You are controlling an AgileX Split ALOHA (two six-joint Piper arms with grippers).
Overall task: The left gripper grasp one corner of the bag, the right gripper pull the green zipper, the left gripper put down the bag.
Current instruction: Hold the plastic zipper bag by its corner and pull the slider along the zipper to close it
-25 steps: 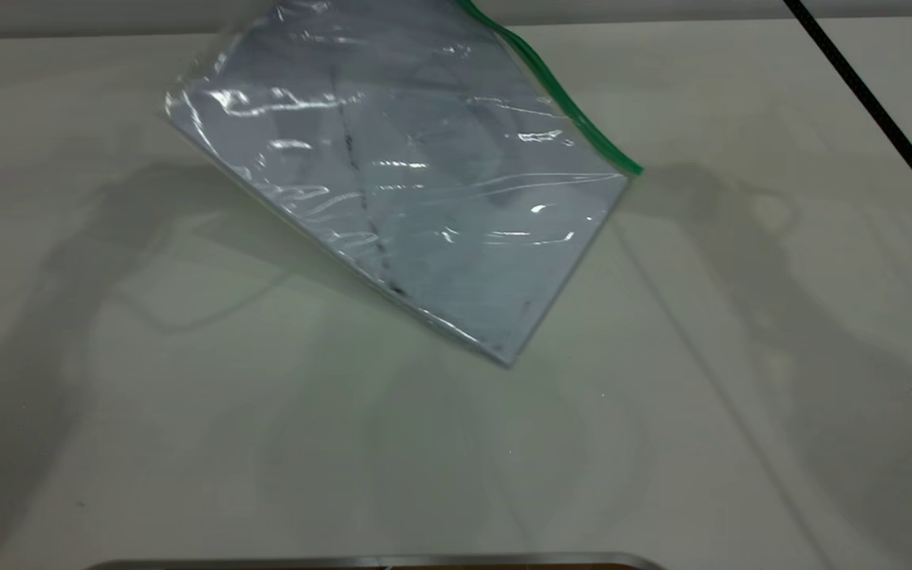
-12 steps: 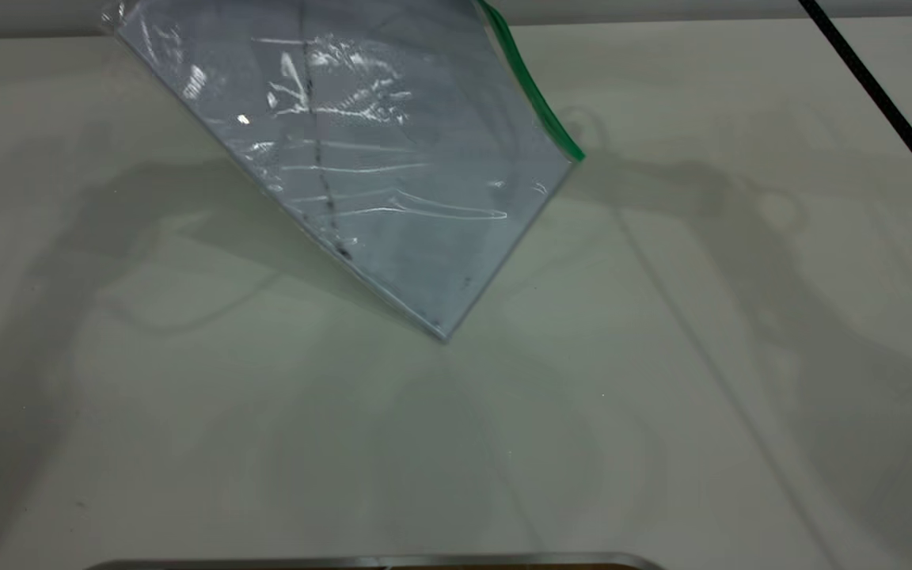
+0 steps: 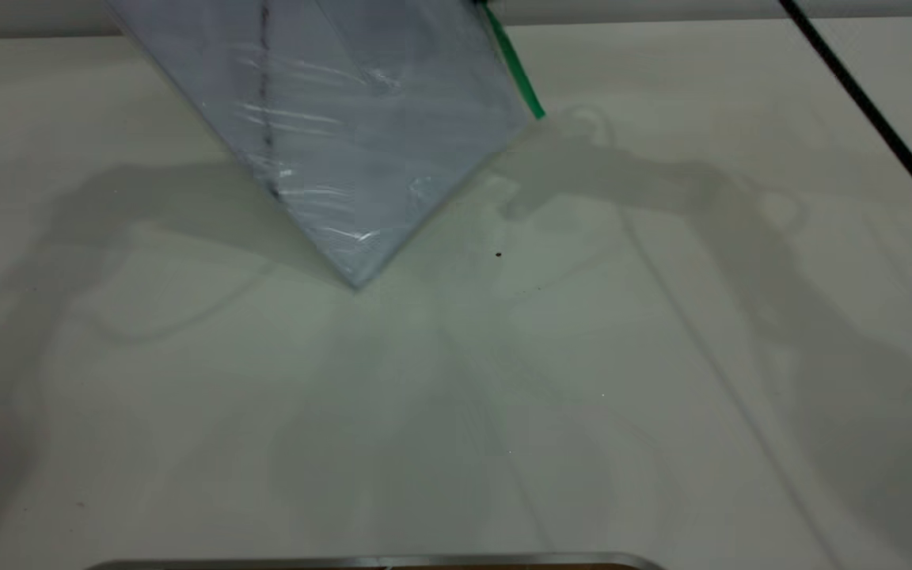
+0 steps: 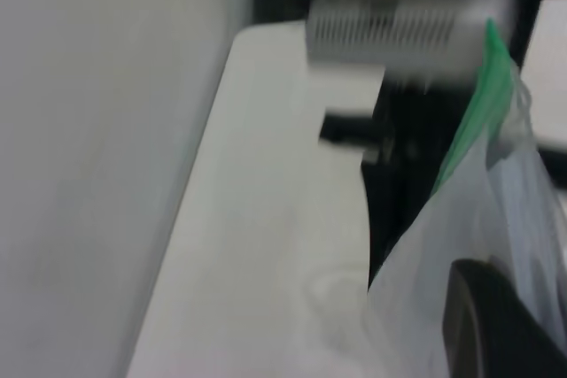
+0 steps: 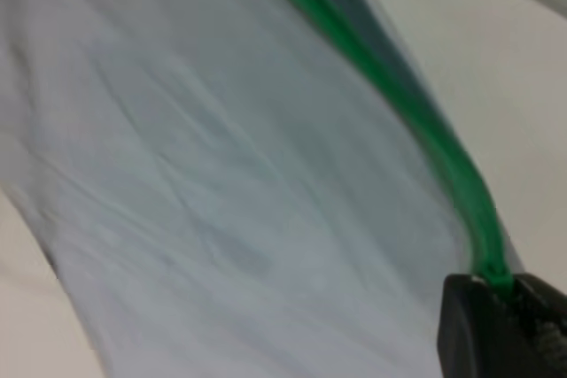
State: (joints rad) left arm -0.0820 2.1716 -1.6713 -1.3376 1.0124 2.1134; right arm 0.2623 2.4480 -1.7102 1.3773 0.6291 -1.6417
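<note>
The bag (image 3: pixel 329 119) hangs tilted above the worktop (image 3: pixel 662 356) near its far edge, lowest corner pointing down, apparently clear of the surface. The green zipper (image 3: pixel 513 67) runs along its right edge. Right claw (image 5: pixel 500 294) clenched on the zipper. Left claw (image 4: pixel 496 325): holding the bag

The bag (image 3: pixel 329 119) is clear plastic over pale grey-white paper, crossed by white glare streaks and one dark smudge line (image 3: pixel 264 87). Along its edge toward one o'clock runs the bright green zipper (image 3: pixel 513 67). The table (image 3: pixel 662 356) is off-white with soft grey shadows. A black cable (image 3: pixel 868 111) slants at two o'clock. The right gripper (image 5: pixel 500 329) is black against the green strip.
</note>
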